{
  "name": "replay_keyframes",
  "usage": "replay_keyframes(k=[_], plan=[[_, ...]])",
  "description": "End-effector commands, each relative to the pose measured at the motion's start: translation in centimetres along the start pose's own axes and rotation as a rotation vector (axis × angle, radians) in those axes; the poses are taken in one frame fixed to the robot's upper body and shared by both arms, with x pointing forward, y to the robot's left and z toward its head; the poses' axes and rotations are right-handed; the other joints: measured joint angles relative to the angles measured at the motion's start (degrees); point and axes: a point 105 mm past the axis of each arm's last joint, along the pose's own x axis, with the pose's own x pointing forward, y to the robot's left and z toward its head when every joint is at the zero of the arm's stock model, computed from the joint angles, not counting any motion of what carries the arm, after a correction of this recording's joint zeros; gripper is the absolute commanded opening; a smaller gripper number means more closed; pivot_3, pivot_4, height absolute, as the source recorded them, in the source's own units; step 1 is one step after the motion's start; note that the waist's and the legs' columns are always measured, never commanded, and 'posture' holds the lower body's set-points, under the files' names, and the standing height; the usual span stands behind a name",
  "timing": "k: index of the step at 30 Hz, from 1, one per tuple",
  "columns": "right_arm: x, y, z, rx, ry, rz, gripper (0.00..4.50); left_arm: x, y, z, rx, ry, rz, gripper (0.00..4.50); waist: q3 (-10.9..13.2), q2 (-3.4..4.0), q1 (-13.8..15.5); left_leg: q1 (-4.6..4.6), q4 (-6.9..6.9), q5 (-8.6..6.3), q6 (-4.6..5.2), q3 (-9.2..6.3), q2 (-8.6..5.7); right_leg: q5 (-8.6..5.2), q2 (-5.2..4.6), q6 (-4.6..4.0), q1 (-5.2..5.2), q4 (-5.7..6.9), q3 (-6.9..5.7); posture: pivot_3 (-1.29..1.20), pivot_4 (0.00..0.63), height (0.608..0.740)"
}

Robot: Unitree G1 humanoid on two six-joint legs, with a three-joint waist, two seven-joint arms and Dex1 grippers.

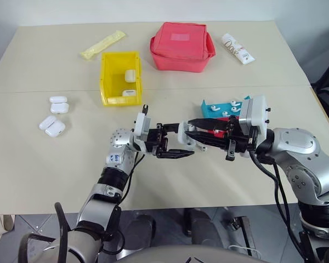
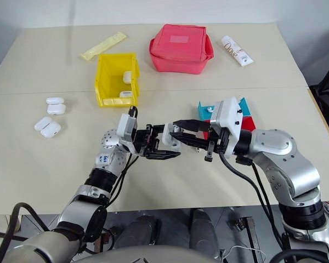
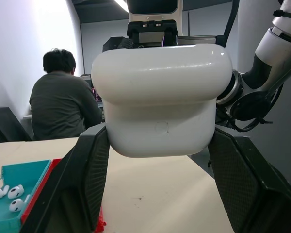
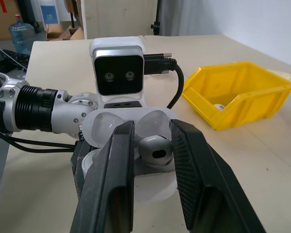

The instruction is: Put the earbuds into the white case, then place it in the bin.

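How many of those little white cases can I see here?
5. Two cases lie on the table at left, two sit in the bin, and one is held by the left tool. The bin may hide more.

Beige table [image 1: 170, 181]: yellow bin [image 1: 111, 82], red pouch [image 1: 182, 46], spare white cases [image 1: 55, 116], blue tray [image 1: 215, 108], white tube [image 1: 237, 48], yellow packet [image 1: 102, 44].

Looks like a robotics lab or office space: a person [image 3: 63, 99] sat at a desk in back, cardboard boxes [image 4: 63, 32] and a water jug [image 4: 23, 35] by the wall.
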Motion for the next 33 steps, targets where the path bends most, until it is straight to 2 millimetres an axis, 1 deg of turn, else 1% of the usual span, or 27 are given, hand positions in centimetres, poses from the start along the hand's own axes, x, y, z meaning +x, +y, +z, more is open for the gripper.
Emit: replay_keyframes(k=[1,14,18,22,24,27,28,30,33], plan=[[-0.2,-0.1,1.3,-0.041,-0.011,0.005,1.18,0.7,-0.1,0.8,0.046,-0.025,-0.071,2.72,0.00,0.00,0.02,0.00,0.00,0.00,0.00,0.00,0.00,0.00,0.00,0.00,0.00,0.00,0.00,0.00,0.150,0.740],[-0.4,-0.7,2.0,-0.058,-0.008,-0.017,1.18,0.6,0.1,0.6,0.043,-0.020,-0.060,2.72,0.00,0.00,0.03,-0.01,0.00,0.00,0.00,0.00,0.00,0.00,0.00,0.00,0.00,0.00,0.00,0.00,0.150,0.740],[-1.3,-1.9,3.4,-0.107,-0.011,-0.086,1.18,0.4,0.3,0.3,0.035,-0.016,-0.050,2.72,0.00,0.00,0.05,-0.02,0.00,0.00,0.00,0.00,-0.01,0.00,-0.01,0.00,-0.01,-0.01,0.00,0.00,0.150,0.740],[-2.1,-2.8,3.9,-0.133,0.000,-0.145,1.18,0.4,0.5,0.2,0.034,-0.016,-0.044,2.72,0.01,-0.01,0.08,-0.02,-0.01,0.00,0.00,-0.02,0.00,0.00,-0.01,0.00,0.00,-0.01,-0.02,0.00,0.150,0.740],[-3.0,-3.4,4.3,-0.149,0.007,-0.208,1.18,0.2,0.6,0.2,0.034,-0.013,-0.037,2.72,0.00,-0.01,0.09,-0.03,-0.01,0.00,0.00,-0.01,0.00,0.00,-0.02,0.00,-0.01,-0.01,-0.01,0.00,0.150,0.740],[-5.9,-3.7,4.0,-0.135,0.062,-0.341,1.18,-0.3,1.0,0.3,0.040,-0.005,-0.010,2.72,0.01,-0.02,0.58,-0.06,0.00,0.00,0.01,-0.07,-0.01,0.00,-0.04,0.00,0.00,-0.02,-0.06,0.00,0.150,0.740],[-7.2,-3.5,3.4,-0.110,0.095,-0.393,1.35,-0.6,1.1,0.4,0.043,0.000,0.002,2.72,0.01,-0.02,0.75,-0.09,0.00,0.00,0.01,-0.08,-0.01,0.00,-0.04,0.00,0.00,-0.03,-0.07,0.00,0.150,0.740],[-9.1,-2.9,2.3,-0.068,0.144,-0.467,1.72,-1.0,1.3,0.5,0.046,0.006,0.017,2.72,0.00,-0.04,1.11,-0.13,-0.02,0.00,0.01,-0.09,0.00,0.00,-0.03,0.00,-0.02,-0.06,-0.08,0.00,0.150,0.740],[-12.0,-1.3,0.8,-0.027,0.217,-0.559,2.71,-1.7,1.7,0.7,0.051,0.015,0.047,2.72,0.00,-0.03,1.47,-0.09,-0.02,0.01,0.02,-0.02,-0.01,0.01,-0.03,0.02,-0.02,-0.04,-0.02,0.00,0.150,0.740]])
